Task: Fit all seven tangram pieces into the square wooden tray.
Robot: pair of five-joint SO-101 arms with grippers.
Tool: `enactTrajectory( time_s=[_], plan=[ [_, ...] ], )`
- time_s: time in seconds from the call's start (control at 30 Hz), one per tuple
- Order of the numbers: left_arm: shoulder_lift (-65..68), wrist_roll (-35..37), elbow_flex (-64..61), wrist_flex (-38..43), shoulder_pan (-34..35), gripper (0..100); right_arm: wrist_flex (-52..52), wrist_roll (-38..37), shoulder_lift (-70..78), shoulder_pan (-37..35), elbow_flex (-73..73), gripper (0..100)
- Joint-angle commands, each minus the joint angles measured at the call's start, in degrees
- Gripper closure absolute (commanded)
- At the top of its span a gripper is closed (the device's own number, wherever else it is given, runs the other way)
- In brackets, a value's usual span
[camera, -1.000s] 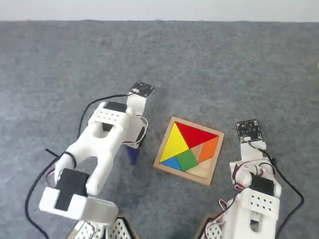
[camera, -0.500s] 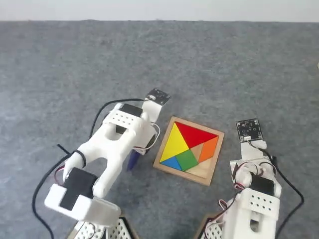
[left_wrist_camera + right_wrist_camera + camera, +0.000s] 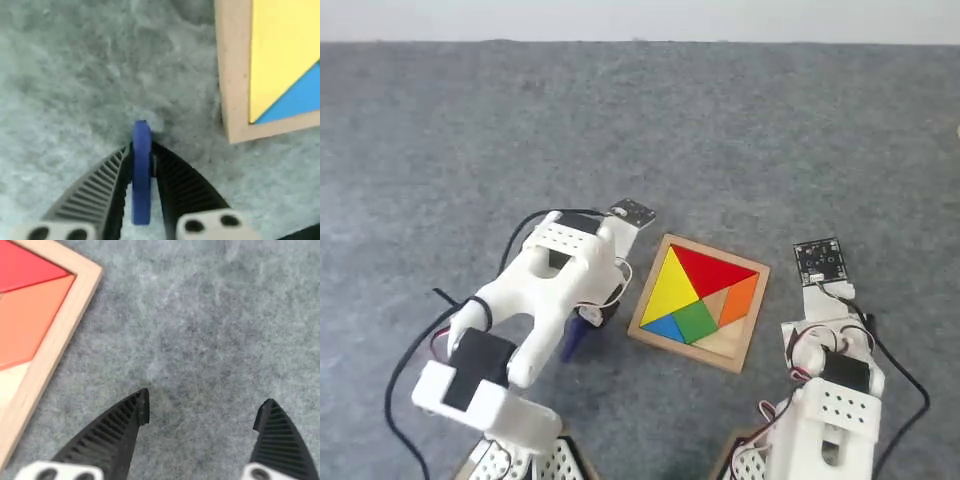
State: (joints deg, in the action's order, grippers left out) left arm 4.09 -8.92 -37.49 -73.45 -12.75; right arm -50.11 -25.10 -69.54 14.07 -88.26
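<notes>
Left gripper (image 3: 141, 147) clamps the dark blue piece (image 3: 141, 182) edgewise, near the tray (image 3: 231, 75).

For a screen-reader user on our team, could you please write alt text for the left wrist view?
The left arm's jaws are shut on a dark blue tangram piece, held on edge over the grey table. Beside it is a corner of the wooden tray, with a yellow piece and a light blue piece fitted inside.

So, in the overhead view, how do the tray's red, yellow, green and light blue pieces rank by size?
Largest: red piece and yellow piece, too alike to rank.
Then green piece.
Then light blue piece.
</notes>
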Motion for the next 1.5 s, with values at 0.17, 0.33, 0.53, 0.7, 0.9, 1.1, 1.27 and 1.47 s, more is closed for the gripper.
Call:
enactTrajectory(
  time_s=[0.17, 0.33, 0.53, 0.7, 0.9, 1.1, 1.27, 1.47],
  plan=[
    [-7.38, -2.29, 10.68, -9.14, -1.05, 99, 0.84, 0.35, -1.01, -0.04, 0.53, 65.6],
    [-18.64, -1.41, 12.97, -13.89, -11.52, 99, 0.66, 0.7, -1.01, 3.56, 1.14, 65.6],
    [-21.54, 0.0, 6.81, -3.16, -21.71, 99, -0.22, 3.69, -1.01, 9.71, 3.16, 65.6],
    [-13.8, 2.55, 6.02, 8.62, -23.74, 99, 0.13, 4.13, -1.1, 12.09, 3.87, 65.6],
    [-5.98, 5.36, 6.29, 16.44, -28.31, 99, 1.45, 6.95, -1.1, 15.87, 4.75, 65.6],
    [-3.16, 8.09, 6.29, 19.25, -28.66, 91, 1.63, 6.95, -1.1, 15.69, 4.66, 65.6],
    [-2.9, 8.09, 6.37, 21.63, -28.75, 91, 1.63, 6.95, -1.01, 13.41, 4.57, 65.6],
    [-5.36, 7.65, 6.9, 19.87, -29.01, 91, 1.71, 6.86, -1.01, 13.23, 4.04, 65.6]
  ],
)
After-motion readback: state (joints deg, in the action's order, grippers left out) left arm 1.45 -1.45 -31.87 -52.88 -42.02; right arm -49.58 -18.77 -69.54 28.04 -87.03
